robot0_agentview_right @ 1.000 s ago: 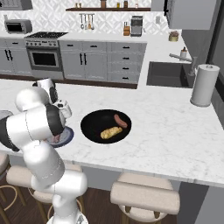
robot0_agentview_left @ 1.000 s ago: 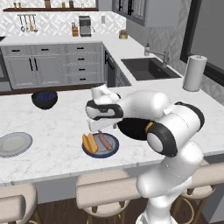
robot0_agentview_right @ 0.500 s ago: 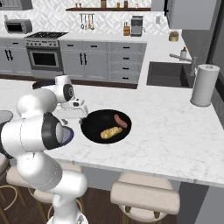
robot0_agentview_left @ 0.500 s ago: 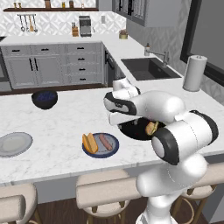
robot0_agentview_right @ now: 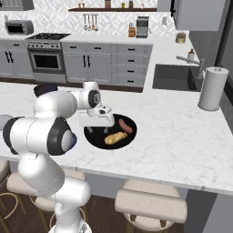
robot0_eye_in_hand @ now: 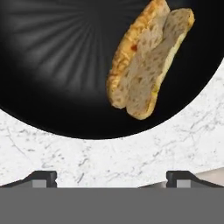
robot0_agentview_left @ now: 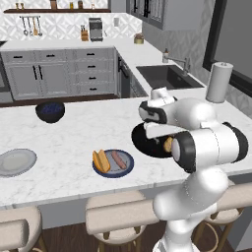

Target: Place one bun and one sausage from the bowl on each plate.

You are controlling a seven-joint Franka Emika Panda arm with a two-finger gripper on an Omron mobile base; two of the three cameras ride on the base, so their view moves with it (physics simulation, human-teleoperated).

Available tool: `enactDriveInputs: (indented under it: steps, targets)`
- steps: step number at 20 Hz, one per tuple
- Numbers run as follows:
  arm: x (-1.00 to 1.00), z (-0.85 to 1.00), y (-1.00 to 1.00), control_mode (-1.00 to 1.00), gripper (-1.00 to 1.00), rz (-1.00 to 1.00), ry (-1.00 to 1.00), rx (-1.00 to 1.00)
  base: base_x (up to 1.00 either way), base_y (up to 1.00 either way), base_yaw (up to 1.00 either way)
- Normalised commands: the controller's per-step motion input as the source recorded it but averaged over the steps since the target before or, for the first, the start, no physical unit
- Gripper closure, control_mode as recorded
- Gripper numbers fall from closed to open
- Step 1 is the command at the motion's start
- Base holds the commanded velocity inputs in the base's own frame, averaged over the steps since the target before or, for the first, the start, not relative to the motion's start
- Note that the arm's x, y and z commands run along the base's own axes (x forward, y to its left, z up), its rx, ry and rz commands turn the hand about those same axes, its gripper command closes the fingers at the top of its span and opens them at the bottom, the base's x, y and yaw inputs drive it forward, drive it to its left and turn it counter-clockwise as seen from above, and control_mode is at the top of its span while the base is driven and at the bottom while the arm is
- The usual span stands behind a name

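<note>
The wide black bowl (robot0_agentview_right: 95, 136) holds one sausage (robot0_agentview_right: 124, 126) and one split bun (robot0_agentview_right: 115, 137). My gripper (robot0_agentview_right: 101, 129) hovers open over the bowl's left part with nothing between its fingers. In the hand view the bun (robot0_eye_in_hand: 146, 59) lies in the bowl (robot0_eye_in_hand: 65, 65), up and to the right of the open gripper (robot0_eye_in_hand: 111, 179). The dark blue plate (robot0_agentview_left: 129, 167) carries a bun (robot0_agentview_left: 101, 161) and a sausage (robot0_agentview_left: 118, 159). The light grey plate (robot0_agentview_left: 15, 161) lies bare at the far left. My arm hides much of the bowl (robot0_agentview_left: 142, 145) in the left base view.
A small dark blue bowl (robot0_agentview_left: 50, 111) stands at the counter's back left. A paper towel roll (robot0_agentview_left: 218, 82) stands at the right beside the sink (robot0_agentview_left: 167, 76). Stools line the counter's near edge.
The arm has swung right, from above the dark blue plate to above the black bowl. The gripper has stayed open and empty.
</note>
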Motion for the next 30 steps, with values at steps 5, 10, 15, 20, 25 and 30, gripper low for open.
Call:
enactDriveInputs:
  steps: [5,10,15,20,25,30]
  targets:
    - [0.25,-0.21,-0.78,-1.0,-1.0,-0.12,-0.07,0.0,0.0,0.0,0.0]
    - [0.46,-0.13,-0.24,-1.0,-1.0,-0.06,-0.01,0.0,0.0,0.0,0.0]
    - [0.59,-0.06,0.17,-1.0,-1.0,-0.03,0.01,0.0,0.0,0.0,0.0]
    - [0.15,-0.44,0.04,-1.0,-1.0,-0.07,0.04,0.0,0.0,0.0,0.0]
    - [-0.14,-0.63,0.0,-1.0,-1.0,-0.11,0.01,0.0,0.0,0.0,0.0]
    - [-0.07,-0.34,0.0,-1.0,-1.0,-0.05,0.0,0.0,0.0,0.0,0.0]
